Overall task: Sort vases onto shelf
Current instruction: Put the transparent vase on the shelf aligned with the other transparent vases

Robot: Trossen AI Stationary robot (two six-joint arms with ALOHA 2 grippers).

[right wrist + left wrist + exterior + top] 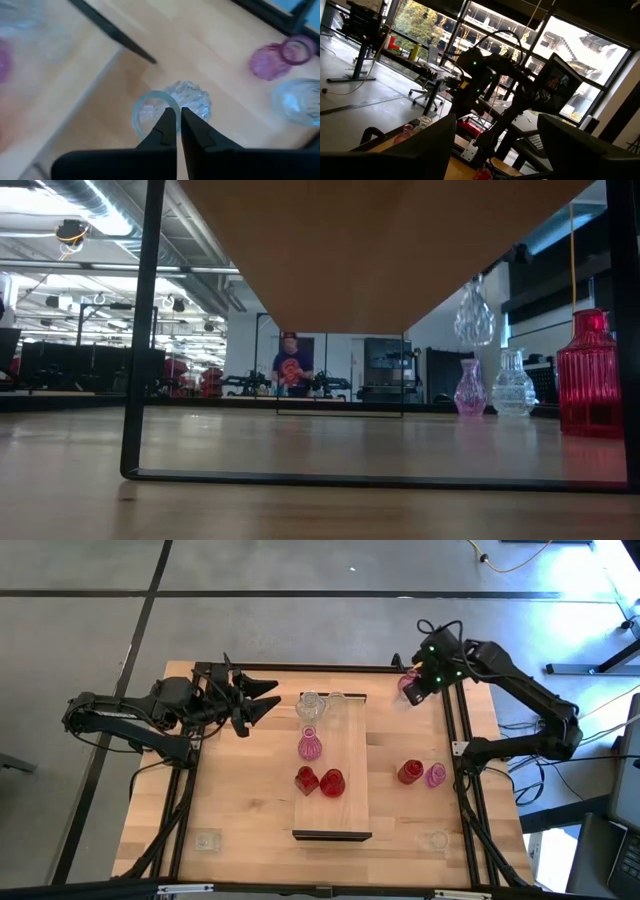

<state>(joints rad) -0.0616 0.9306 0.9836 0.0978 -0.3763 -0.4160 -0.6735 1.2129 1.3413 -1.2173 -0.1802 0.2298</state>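
Observation:
The shelf is a long light-wood board at the table's middle; the low view looks under it. On it stand two clear vases, a pink one and two red ones. My right gripper is at the table's far right, shut on a clear vase that hangs in the air. A pink vase and a clear one stand below it. My left gripper waits open, left of the shelf's far end. My right gripper holds the clear vase by its rim, pinched with one finger in the mouth and one outside. The fingers come from above, slanting down. The vase is lifted clear of the table and hangs tilted below them.
A red vase and a pink vase stand on the table right of the shelf. Clear squat vases sit near the front corners. A black frame runs along the table's sides. A person stands far behind.

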